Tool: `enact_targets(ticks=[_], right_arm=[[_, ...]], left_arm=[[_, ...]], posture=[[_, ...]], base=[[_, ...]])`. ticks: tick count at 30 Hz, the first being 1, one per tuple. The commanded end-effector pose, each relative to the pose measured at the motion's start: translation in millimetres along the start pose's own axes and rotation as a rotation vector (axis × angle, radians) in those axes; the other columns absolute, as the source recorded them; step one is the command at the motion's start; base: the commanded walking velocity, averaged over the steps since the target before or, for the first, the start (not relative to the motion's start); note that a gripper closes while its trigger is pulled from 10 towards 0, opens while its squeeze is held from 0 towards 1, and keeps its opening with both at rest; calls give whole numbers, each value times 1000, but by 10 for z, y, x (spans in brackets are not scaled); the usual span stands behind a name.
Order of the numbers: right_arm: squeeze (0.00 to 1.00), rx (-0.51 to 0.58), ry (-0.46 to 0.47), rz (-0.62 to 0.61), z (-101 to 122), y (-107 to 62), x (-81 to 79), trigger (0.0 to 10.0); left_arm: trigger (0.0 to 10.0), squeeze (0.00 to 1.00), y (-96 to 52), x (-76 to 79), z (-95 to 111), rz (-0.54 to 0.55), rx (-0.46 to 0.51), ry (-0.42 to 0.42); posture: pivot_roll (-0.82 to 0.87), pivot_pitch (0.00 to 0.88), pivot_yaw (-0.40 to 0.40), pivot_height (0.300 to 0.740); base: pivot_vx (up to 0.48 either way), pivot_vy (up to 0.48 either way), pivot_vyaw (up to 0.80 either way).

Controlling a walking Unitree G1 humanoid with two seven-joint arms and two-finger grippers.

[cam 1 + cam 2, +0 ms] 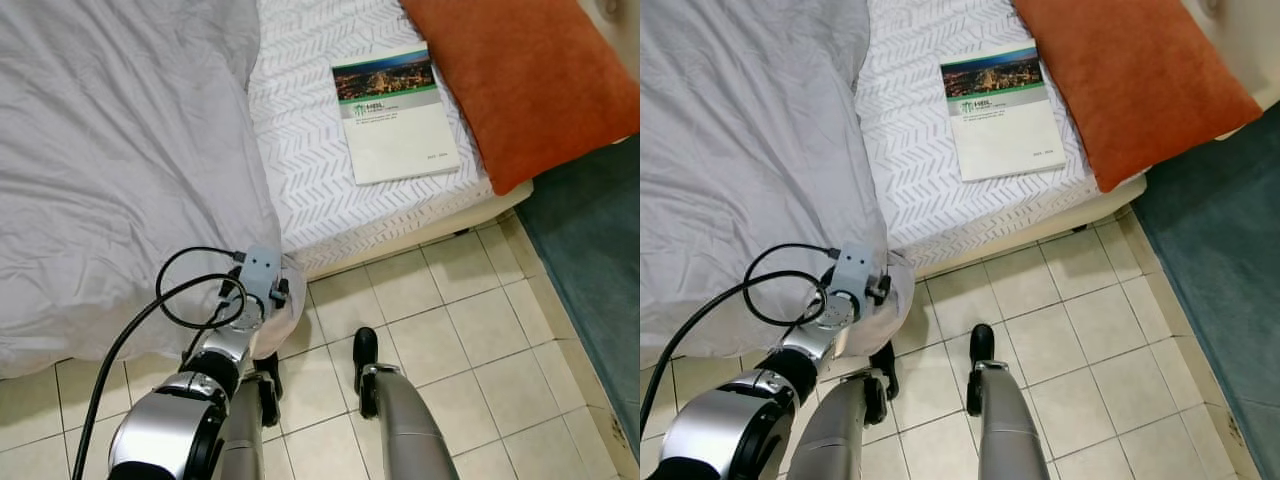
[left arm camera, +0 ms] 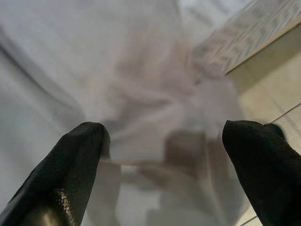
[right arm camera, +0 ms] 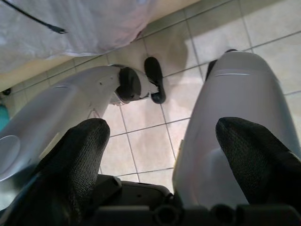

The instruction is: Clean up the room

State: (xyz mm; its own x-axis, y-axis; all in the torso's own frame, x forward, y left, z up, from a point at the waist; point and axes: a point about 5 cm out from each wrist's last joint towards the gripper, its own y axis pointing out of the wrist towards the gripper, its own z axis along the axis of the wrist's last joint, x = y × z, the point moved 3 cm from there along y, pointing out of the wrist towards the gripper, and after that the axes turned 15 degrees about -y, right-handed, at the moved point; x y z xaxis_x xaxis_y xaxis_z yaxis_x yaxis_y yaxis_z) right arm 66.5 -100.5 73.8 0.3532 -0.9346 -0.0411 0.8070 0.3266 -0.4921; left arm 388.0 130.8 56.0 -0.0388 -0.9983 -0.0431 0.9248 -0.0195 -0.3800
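Note:
A grey duvet [image 1: 120,150] covers the left part of the bed, and its corner [image 1: 290,305] hangs over the bed's edge toward the floor. My left arm [image 1: 250,300] reaches up to that corner. In the left wrist view my left gripper [image 2: 164,141] is open, with the blurred, bunched duvet fabric [image 2: 150,94] close ahead of its fingers. My right gripper [image 3: 162,141] hangs open, pointing down over my own legs and the tiles. A white booklet [image 1: 393,112] with a city photo on its cover lies on the patterned white sheet [image 1: 310,160]. Beside it lies an orange pillow [image 1: 520,80].
The floor is beige tile [image 1: 460,330], and my feet stand near the bed's edge [image 1: 400,250]. A teal rug [image 1: 590,260] lies on the right. A black cable [image 1: 190,290] loops from my left wrist.

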Motion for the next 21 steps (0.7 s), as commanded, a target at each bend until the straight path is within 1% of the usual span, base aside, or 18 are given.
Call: enact_targets(ticks=[1, 2, 3, 4, 5, 7, 8, 9, 11, 12, 14, 16, 21], right_arm=[[0, -52, 103, 161, -49, -173, -414, 10000], [0, -56, 106, 159, -57, -183, -416, 10000], [0, -56, 106, 159, -57, -183, -416, 10000], [0, -59, 108, 157, -63, -192, -418, 10000], [0, -59, 108, 157, -63, -192, -418, 10000], [0, -68, 108, 158, -83, -209, -423, 10000], [0, -71, 108, 157, -88, -213, -420, 10000], [0, -71, 108, 157, -88, -213, -420, 10000], [0, -73, 108, 156, -90, -220, -416, 10000], [0, -73, 107, 155, -90, -220, -415, 10000], [0, -73, 106, 155, -90, -222, -413, 10000], [0, -72, 104, 154, -93, -218, -408, 10000], [0, -63, 100, 153, -80, -187, -390, 10000]], left_arm=[[10000, 0, -55, -156, -300, 51, -97, 62], [10000, 0, -58, -224, -306, 74, -100, 102], [10000, 0, -58, -224, -306, 74, -100, 102], [10000, 0, -61, -268, -309, 89, -102, 127], [10000, 0, -61, -268, -309, 89, -102, 127], [9843, 0, -71, -352, -329, 104, -114, 179], [0, 0, -76, -398, -336, 116, -117, 188], [0, 0, -76, -398, -336, 116, -117, 188], [0, 0, -81, -446, -341, 128, -119, 200], [0, 0, -81, -451, -336, 128, -116, 185], [0, 0, -80, -450, -330, 126, -113, 183], [0, 0, -76, -442, -318, 118, -106, 142], [0, 0, -65, -378, -272, 75, -77, 160]], posture=[[-404, 662, -24, 740], [-403, 664, -23, 740], [-403, 664, -23, 740], [-402, 666, -23, 740], [-402, 666, -23, 740], [-401, 672, -26, 740], [-400, 673, -26, 740], [-400, 673, -26, 740], [-400, 673, -28, 740], [-400, 674, -28, 740], [-399, 675, -30, 740], [-394, 676, -34, 740], [-387, 669, -31, 740]], base=[[0, 0, 0], [0, 0, 0], [0, 0, 0], [0, 0, 0], [0, 0, 0], [0, 0, 0], [0, 0, 0], [0, 0, 0], [0, 0, 0], [0, 0, 0], [0, 0, 0], [0, 0, 0], [0, 0, 0]])
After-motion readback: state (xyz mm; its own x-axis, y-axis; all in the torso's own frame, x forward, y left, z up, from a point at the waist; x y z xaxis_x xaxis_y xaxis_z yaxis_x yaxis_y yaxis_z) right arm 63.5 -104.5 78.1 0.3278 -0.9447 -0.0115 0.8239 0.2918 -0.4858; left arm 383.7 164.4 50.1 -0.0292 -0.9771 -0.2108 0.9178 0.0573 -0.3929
